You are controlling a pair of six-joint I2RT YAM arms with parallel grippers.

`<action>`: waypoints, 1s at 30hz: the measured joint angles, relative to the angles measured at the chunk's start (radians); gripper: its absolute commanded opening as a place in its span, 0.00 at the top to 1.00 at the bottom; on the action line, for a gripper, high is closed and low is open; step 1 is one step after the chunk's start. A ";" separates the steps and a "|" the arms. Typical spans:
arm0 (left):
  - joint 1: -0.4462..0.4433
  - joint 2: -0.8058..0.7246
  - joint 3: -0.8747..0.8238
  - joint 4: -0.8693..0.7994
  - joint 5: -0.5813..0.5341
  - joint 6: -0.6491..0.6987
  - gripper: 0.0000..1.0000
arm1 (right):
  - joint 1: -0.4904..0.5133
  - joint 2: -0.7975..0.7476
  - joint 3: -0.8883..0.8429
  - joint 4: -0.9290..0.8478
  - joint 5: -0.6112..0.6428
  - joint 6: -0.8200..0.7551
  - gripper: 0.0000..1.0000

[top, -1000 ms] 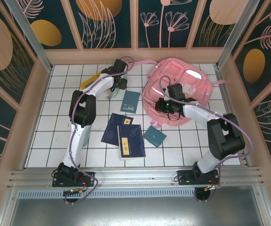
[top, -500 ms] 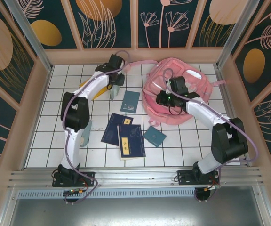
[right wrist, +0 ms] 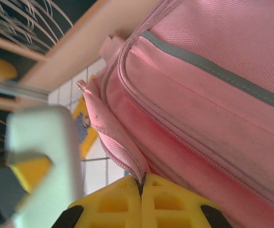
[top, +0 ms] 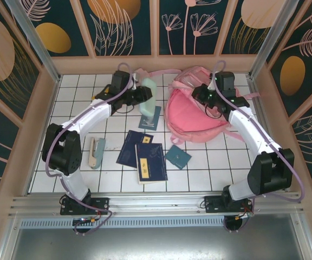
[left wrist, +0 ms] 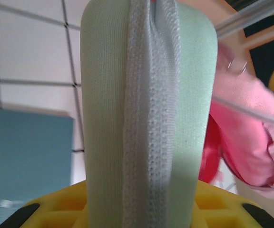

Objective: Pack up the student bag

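Item one, student bag (top: 196,116): a large glossy pink backpack with a grey reflective strip, lying at the far right of the white tiled table (top: 64,162).

Item two, right gripper (top: 203,93): its yellow jaws are pressed flat together, nipping the bag's pink zip-edge fabric (the seam shows plainly in the wrist view).

Item three, left gripper (top: 137,97): clamped around a soft pale-green zipped pencil case (top: 147,97), held just left of the bag.

Sundries: a thin teal book (top: 149,116) lies just nearer than the case, and two dark blue books (top: 142,154) lie closer to the arm bases.
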 measured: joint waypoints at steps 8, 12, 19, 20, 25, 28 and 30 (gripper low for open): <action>-0.143 0.103 0.031 0.269 0.106 -0.267 0.70 | -0.006 -0.022 0.026 0.023 0.063 0.210 1.00; -0.160 0.174 0.071 0.348 0.116 -0.373 0.70 | -0.006 -0.024 0.062 0.014 0.129 0.295 1.00; -0.170 0.360 0.346 0.316 0.102 -0.429 0.69 | -0.006 -0.032 0.129 -0.018 0.231 0.405 1.00; -0.170 0.401 0.422 0.285 0.101 -0.426 0.68 | -0.006 -0.032 0.146 -0.031 0.242 0.414 1.00; -0.169 0.550 0.707 0.154 0.085 -0.383 0.64 | 0.015 -0.031 0.245 -0.087 0.314 0.428 1.00; -0.167 0.586 0.769 0.098 0.082 -0.374 0.64 | 0.057 -0.031 0.314 -0.142 0.388 0.419 1.00; -0.164 0.619 0.813 0.073 0.082 -0.373 0.63 | 0.088 -0.032 0.340 -0.163 0.429 0.416 1.00</action>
